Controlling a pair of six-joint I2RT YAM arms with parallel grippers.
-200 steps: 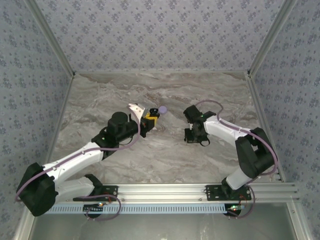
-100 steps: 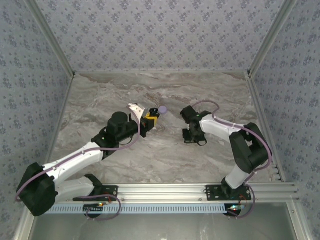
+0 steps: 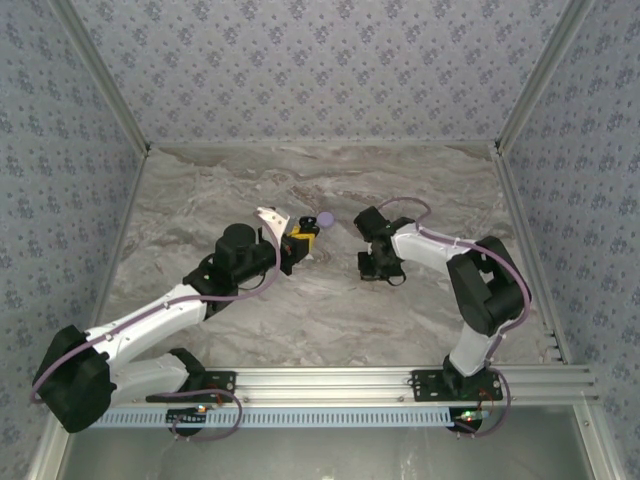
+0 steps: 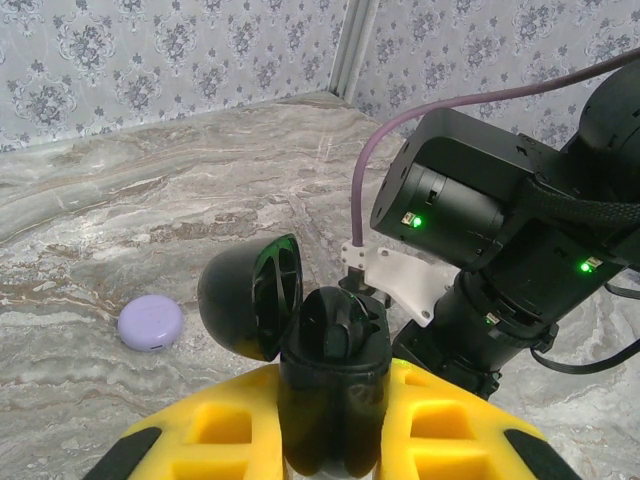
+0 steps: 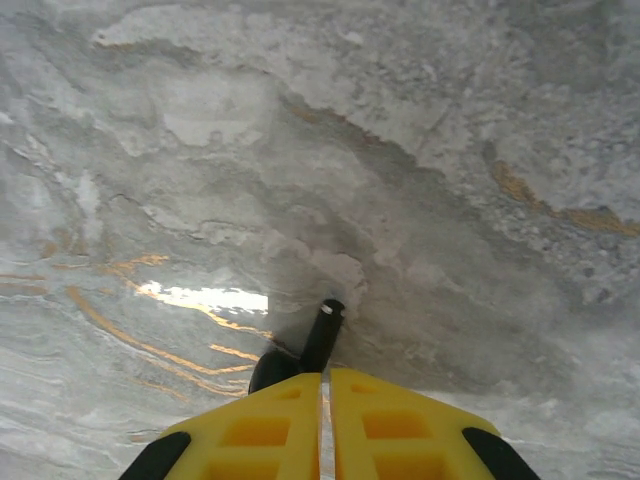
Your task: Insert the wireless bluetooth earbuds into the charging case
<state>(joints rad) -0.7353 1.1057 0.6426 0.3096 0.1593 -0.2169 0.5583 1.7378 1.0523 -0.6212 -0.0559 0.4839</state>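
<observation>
Checking the left wrist feed, I see the left gripper [image 4: 335, 400] closed around the black charging case [image 4: 335, 340], with a yellow finger [image 4: 225, 425] on each side of its body. The case stands upright, its round lid [image 4: 250, 295] swung open to the left. A lilac puck [image 4: 150, 324] lies on the marble table [image 4: 150, 180] near the case, not touching it. The right arm's black wrist housing [image 4: 470, 220] sits just beyond the case, green lights on.

On the right wrist feed, the right gripper [image 5: 325, 385] is shut with nothing between its fingertips, and a black earbud [image 5: 316, 348] is just beyond them. Its stem pokes out past the fingertips, tilted; I cannot tell whether it touches the marble. From the top camera, both grippers sit near the table's middle, apart from each other.
</observation>
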